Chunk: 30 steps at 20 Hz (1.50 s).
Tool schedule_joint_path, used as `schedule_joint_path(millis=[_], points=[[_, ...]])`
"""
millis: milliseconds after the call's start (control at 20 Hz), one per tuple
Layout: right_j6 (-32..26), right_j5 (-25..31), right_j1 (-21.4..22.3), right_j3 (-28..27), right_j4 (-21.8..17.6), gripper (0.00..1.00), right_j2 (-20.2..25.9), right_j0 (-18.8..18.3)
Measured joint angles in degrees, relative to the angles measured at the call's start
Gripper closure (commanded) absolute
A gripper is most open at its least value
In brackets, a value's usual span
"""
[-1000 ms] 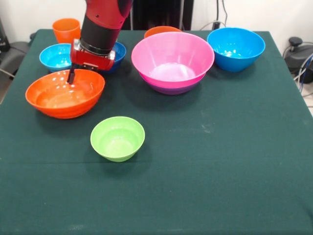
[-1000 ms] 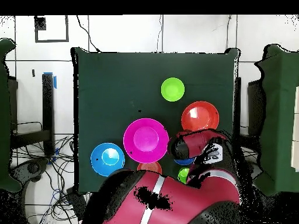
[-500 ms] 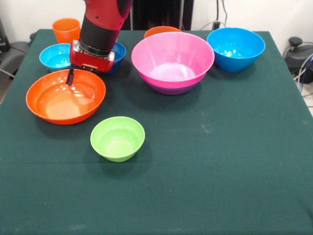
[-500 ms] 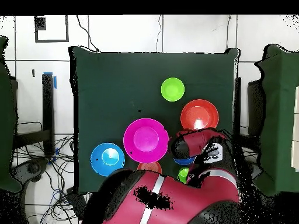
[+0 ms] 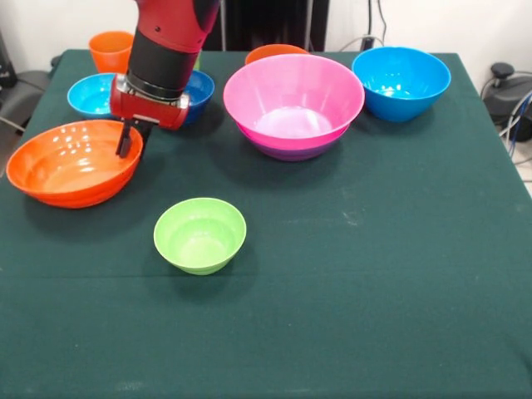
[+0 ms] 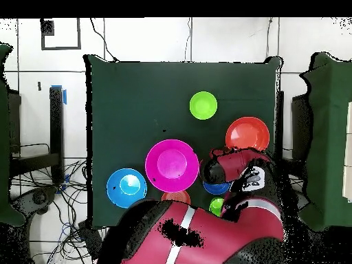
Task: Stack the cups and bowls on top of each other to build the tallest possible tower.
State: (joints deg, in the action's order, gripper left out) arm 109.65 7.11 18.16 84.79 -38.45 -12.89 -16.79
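Two large bowls sit nested near the table's [image 5: 374, 291] middle: the pink bowl [image 5: 293, 100] rests inside the purple bowl [image 5: 287, 152], whose rim just shows beneath it. One gripper [image 5: 129, 141] comes down at the right rim of the wide orange bowl [image 5: 71, 162], one dark finger inside the rim and the jaws pinched on that wall; the bowl tilts, its left side near the table edge. Just in front lies the small lime-green bowl [image 5: 200, 234], apart from the rest. Behind the arm stand the light-blue bowl [image 5: 91, 94], a dark-blue bowl [image 5: 199, 87] partly hidden, and the orange cup [image 5: 111, 50]. The big blue bowl [image 5: 401, 81] stands at the far right, and a small orange bowl [image 5: 274, 51] peeks out behind the pink one.
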Motion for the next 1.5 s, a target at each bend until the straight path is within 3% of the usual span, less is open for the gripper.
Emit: schedule_joint_path(millis=[600, 850, 1050, 1500], points=[[0.0, 0.3, 0.4, -0.1, 0.2, 1.00, 1.2, -1.0], [0.0, 9.1, 3.6, 0.0, 4.6, 1.00, 6.9, -5.9], [0.0, 15.7, 5.6, 0.0, 7.0, 1.00, 9.5, -7.7], [0.0, 22.6, 8.6, 1.7, 10.2, 1.00, 13.1, -8.2]])
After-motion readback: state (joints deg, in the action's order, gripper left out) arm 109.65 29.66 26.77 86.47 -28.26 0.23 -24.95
